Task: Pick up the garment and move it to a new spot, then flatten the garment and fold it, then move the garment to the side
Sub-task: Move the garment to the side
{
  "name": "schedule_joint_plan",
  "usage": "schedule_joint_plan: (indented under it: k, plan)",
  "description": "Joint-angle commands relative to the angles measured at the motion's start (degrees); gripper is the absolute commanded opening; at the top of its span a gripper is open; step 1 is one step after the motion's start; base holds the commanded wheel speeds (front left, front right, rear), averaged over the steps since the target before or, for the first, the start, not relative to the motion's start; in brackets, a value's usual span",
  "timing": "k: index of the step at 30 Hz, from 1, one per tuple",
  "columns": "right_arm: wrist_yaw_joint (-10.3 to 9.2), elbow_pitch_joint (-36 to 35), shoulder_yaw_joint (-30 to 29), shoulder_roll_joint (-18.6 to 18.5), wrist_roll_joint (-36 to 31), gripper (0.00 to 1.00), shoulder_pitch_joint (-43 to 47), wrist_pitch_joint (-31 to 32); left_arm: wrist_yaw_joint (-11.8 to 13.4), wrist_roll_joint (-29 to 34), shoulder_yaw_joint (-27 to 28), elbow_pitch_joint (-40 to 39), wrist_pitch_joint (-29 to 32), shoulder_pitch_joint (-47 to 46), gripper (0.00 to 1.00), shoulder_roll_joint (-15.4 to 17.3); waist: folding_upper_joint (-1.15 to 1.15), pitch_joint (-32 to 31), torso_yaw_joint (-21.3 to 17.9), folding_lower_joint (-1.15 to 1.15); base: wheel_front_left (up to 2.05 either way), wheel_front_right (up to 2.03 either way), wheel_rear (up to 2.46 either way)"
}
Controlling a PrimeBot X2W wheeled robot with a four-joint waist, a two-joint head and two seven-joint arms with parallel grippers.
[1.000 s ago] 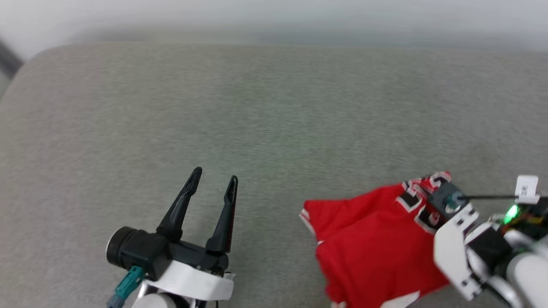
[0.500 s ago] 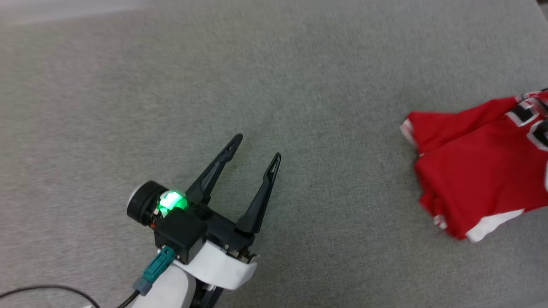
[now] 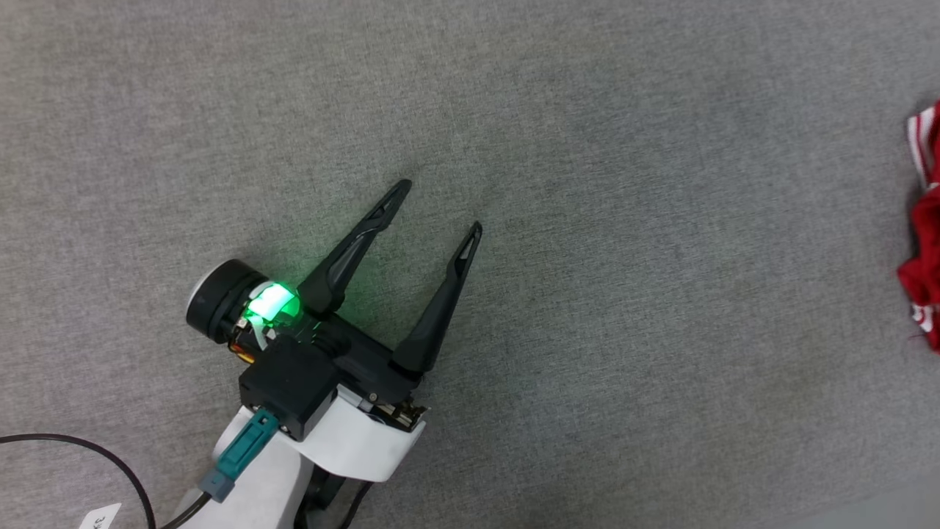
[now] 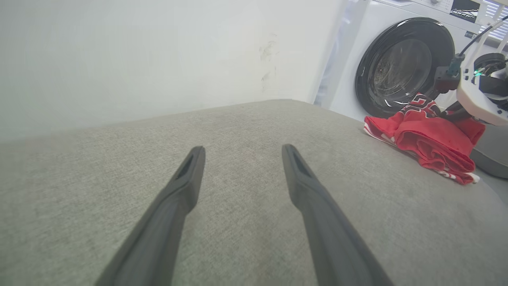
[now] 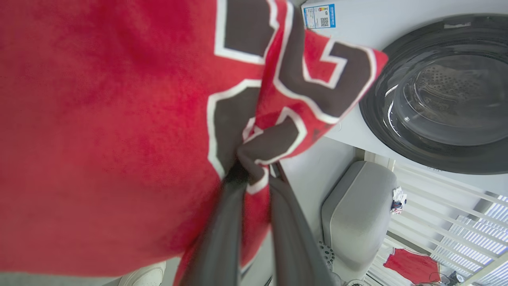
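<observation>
Right tool (image 5: pixel 256 178) clamped on bunched garment (image 5: pixel 99 119), left tool (image 3: pixel 440 206) open, well apart; relocating likely underway, flattening, folding undone

The tabletop (image 3: pixel 587 110) is a broad padded slab covered in grey woven fabric with a fine speckled weave, flat and unwrinkled across its middle. In the left wrist view its far edge rounds softly downward. A red jersey garment (image 3: pixel 927 279) with red-and-white stripe trim lies on it in a crumpled heap at the right edge of the head view. In the left wrist view the heap sits near the tabletop's rounded right-hand edge, its folds bunched on the fabric and its lettered upper part raised off the surface.
</observation>
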Motion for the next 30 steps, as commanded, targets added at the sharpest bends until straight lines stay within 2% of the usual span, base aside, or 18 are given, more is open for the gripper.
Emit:
schedule_joint_plan:
  k: [1,9,10,11,18,21,26,30]
  plan:
    - [-0.10,1.41,-1.18,0.88,-0.83,0.00,-1.19,-1.21,-0.06,0.45,0.18,-0.47,-0.11,-0.28,1.00,0.23,0.00,0.91,0.16,-0.01,0.00,0.00,0.00]
    - [-0.10,6.23,-7.44,3.44,-3.03,0.00,-1.81,-4.36,-0.06,-0.11,0.03,-0.65,-0.11,0.79,1.00,0.14,0.00,1.08,0.89,-0.01,0.00,0.00,0.00]
    - [-0.11,6.49,-8.10,3.64,-3.29,0.65,-1.79,-4.18,-0.06,-0.21,-0.09,-0.49,-0.11,0.80,1.00,-0.03,0.00,0.81,1.08,-0.01,0.00,0.00,0.00]
    - [-0.11,6.58,-8.50,3.89,-3.57,1.00,-1.69,-4.15,-0.06,-0.33,-0.12,-0.37,-0.11,0.77,1.00,-0.30,0.00,0.43,1.30,-0.01,0.00,0.00,0.00]
    - [-0.11,2.59,-11.43,5.23,-4.95,1.00,-1.73,-5.17,-0.06,-1.72,1.80,0.91,-0.11,1.48,1.00,-2.94,0.00,-4.99,3.35,-0.01,0.00,0.00,0.00]
    - [-0.11,-0.73,-13.02,7.00,-4.62,1.00,-2.14,-6.54,-0.05,-2.33,4.30,1.46,-0.11,2.76,1.00,-4.35,0.00,-8.79,4.42,-0.01,0.00,0.00,0.00]
    - [-0.10,-6.22,-15.16,11.84,-2.83,1.00,0.19,-11.11,0.00,-2.04,9.39,2.53,-0.11,6.08,1.00,-6.29,0.00,-15.99,6.51,-0.01,0.00,0.00,0.00]
    - [-0.08,-12.30,-17.82,17.62,-0.75,1.00,3.46,-16.61,0.10,-1.71,13.30,3.01,-0.10,8.83,1.00,-7.28,0.00,-21.15,8.42,-0.01,0.00,0.00,0.00]
